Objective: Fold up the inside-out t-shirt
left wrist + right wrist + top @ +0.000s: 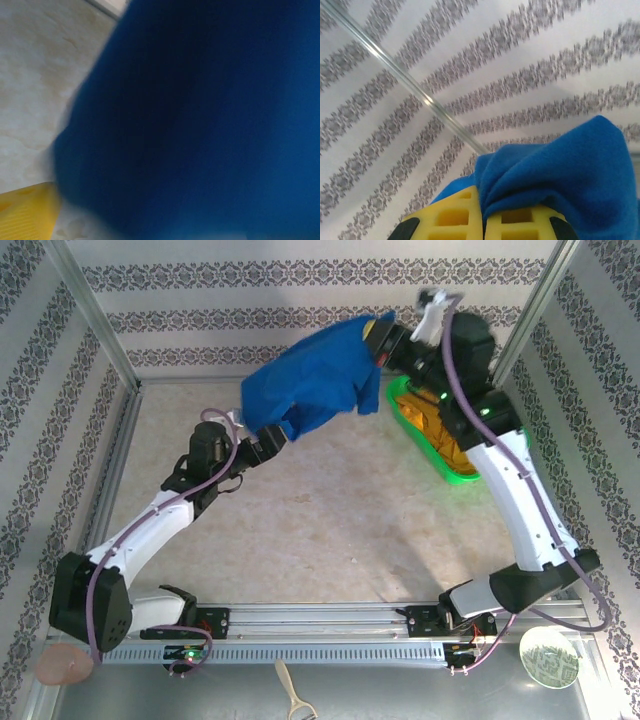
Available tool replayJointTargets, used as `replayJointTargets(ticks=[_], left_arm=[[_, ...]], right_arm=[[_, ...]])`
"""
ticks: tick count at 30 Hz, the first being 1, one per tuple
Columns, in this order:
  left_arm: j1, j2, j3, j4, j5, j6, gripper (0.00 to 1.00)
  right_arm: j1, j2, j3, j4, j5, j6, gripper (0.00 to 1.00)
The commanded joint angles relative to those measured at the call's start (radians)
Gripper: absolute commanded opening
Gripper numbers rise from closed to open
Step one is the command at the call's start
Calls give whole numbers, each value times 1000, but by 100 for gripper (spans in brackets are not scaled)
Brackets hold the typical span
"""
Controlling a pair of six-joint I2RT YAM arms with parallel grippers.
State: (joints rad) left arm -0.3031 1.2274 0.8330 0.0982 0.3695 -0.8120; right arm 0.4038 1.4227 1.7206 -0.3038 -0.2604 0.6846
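Shirt (310,380) hangs bunched, clamped in right gripper (482,205); left gripper (270,443) jaws apart below it; no fold made yet.

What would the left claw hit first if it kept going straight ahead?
Most likely the blue t-shirt, hanging close in front of the left gripper; its camera sees blue cloth right ahead.

Striped patterned walls (300,320) enclose a pale mottled tabletop (340,530) edged by metal rails (320,614)

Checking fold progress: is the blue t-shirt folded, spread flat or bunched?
Bunched, not folded: the t-shirt hangs crumpled in a loose lump from the shut right gripper.
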Motion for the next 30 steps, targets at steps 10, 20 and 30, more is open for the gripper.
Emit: replayJointTargets(ticks=[10, 20, 30], left_arm=[[73, -35, -79, -83, 18, 15, 99], [107, -111, -74, -281, -115, 60, 99], [320, -219, -65, -394, -56, 73, 99]], right_arm=[[-2, -96, -662, 129, 231, -44, 71], [320, 26, -705, 94, 349, -189, 72], [483, 512, -163, -128, 371, -348, 79]])
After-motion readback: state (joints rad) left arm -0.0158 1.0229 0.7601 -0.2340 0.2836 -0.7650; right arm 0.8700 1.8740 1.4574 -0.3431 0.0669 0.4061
